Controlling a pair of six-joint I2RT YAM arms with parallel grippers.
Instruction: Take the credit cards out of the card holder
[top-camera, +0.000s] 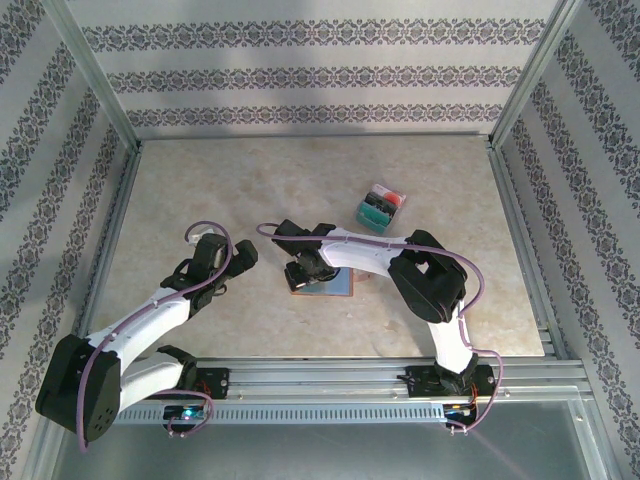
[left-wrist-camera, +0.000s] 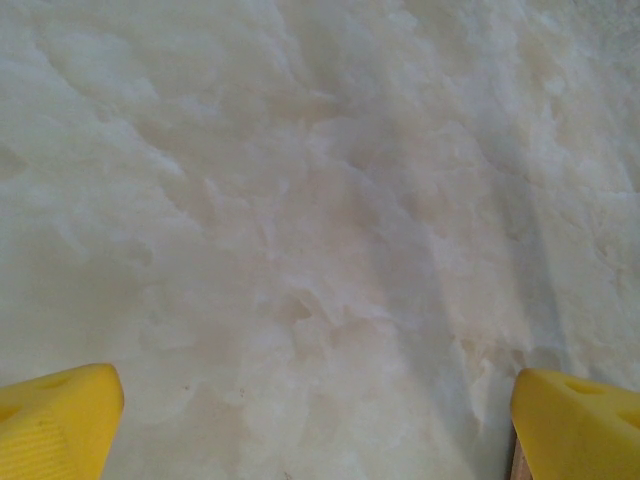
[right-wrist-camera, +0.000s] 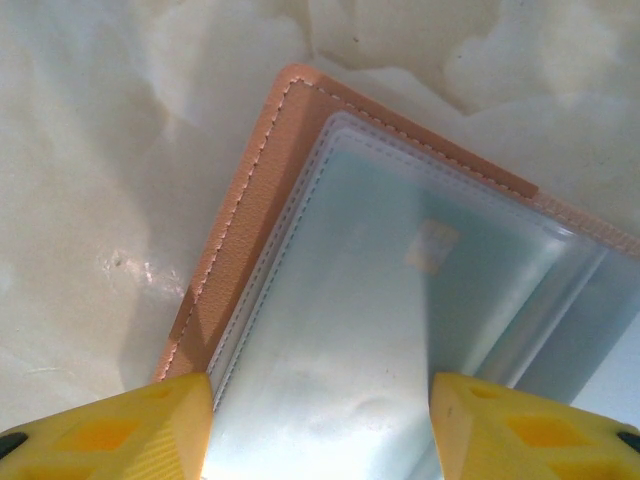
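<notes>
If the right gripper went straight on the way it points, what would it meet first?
Probably the card holder: its clear sleeve over a teal card lies between the right gripper's open fingers; distance unclear.

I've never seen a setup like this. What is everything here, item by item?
card holder: one, salmon-pink with clear pockets, lying open mid-table
credit card: one visible, teal, inside a clear pocket of the card holder
clear box: one, small, with teal, black and red things in it, count unclear, farther back and right of the card holder
table: one, pale marble look
walls: grey-and-white patterned, on three sides
left arm, right arm: two, white and black, based at the near edge
left gripper: yellow fingertips, open, over bare table
right gripper: yellow fingertips, apart, over the card holder
</notes>
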